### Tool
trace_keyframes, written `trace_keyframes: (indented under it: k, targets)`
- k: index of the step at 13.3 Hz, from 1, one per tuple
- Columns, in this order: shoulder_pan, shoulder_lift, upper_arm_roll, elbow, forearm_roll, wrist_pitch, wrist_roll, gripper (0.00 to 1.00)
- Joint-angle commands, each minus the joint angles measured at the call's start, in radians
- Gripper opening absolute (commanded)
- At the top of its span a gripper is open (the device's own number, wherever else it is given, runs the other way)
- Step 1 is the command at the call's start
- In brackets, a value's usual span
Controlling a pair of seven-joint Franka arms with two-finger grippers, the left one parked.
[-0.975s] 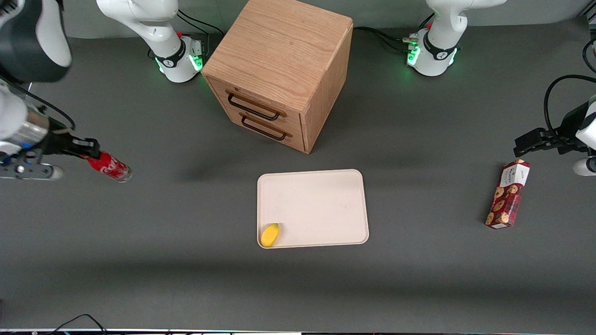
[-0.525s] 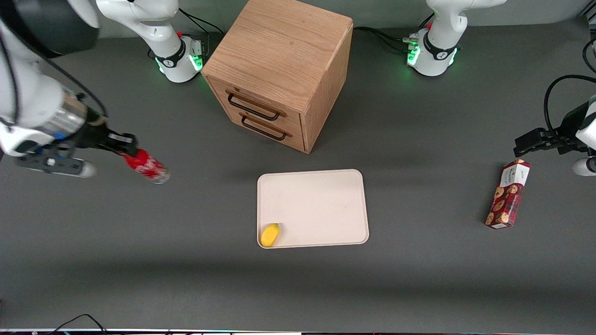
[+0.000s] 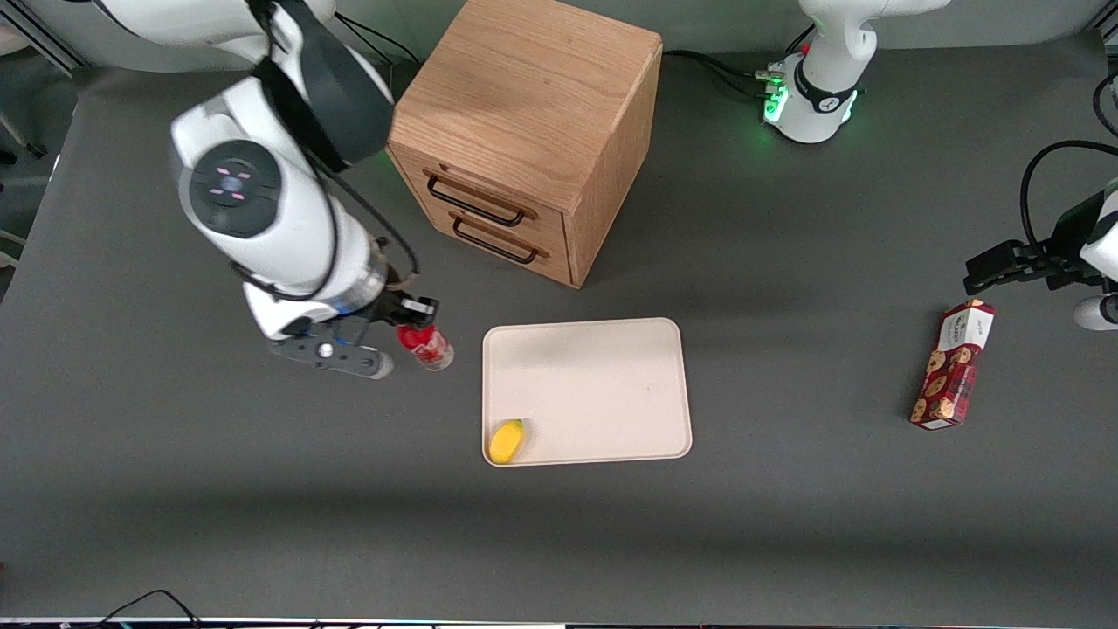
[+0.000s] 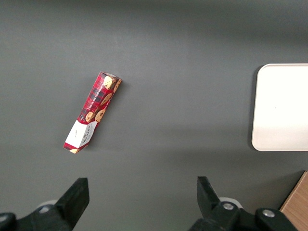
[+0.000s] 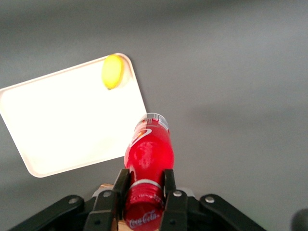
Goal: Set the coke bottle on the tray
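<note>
Gripper (image 3: 410,321): closed on the coke bottle (image 3: 425,347) at its cap end, fingers (image 5: 120,185) clamped either side of the neck; hanging above the table just beside the tray's edge on the working arm's side.
Coke bottle: carried in the air, tilted, clear base leading toward the tray (image 3: 603,384); not yet over it and not touching it.
Change: a second ago held well off toward the working arm's end of the table; half a second ago about halfway in; now carried almost to the tray's edge, arm swung in over the table in front of the wooden drawer cabinet (image 3: 524,140).
Meaning for the task: transport nearly finished by the look of it; remaining are a short carry over the rim, a lowering and a release.
Tray: flat on the table nearer the front camera than the cabinet, mostly bare; small yellow object (image 3: 507,440) resting in the corner nearest the front camera on the working arm's side.
Landing spot: bare middle of the tray likely safest, well apart from the yellow object.
Risk: tilted slim bottle could topple or roll on release.
Elsewhere: red cookie box (image 3: 954,364) lying toward the parked arm's end, untouched.
</note>
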Motion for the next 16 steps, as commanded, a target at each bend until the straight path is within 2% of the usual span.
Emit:
trace_keyframes:
  k: [1, 5, 7, 14, 15, 16]
  targets:
    - [0.053, 0.115, 0.007, 0.064, -0.030, 0.075, 0.098, 0.00]
    - [0.087, 0.218, 0.011, 0.044, -0.055, 0.168, 0.141, 0.00]
    - [0.088, 0.230, 0.011, -0.001, -0.081, 0.192, 0.135, 0.00]
    - [0.090, 0.259, 0.016, -0.034, -0.087, 0.219, 0.129, 0.00]
    - [0.090, 0.265, 0.016, -0.037, -0.088, 0.234, 0.127, 0.43]
    - [0.090, 0.265, 0.016, -0.037, -0.088, 0.242, 0.127, 0.65]
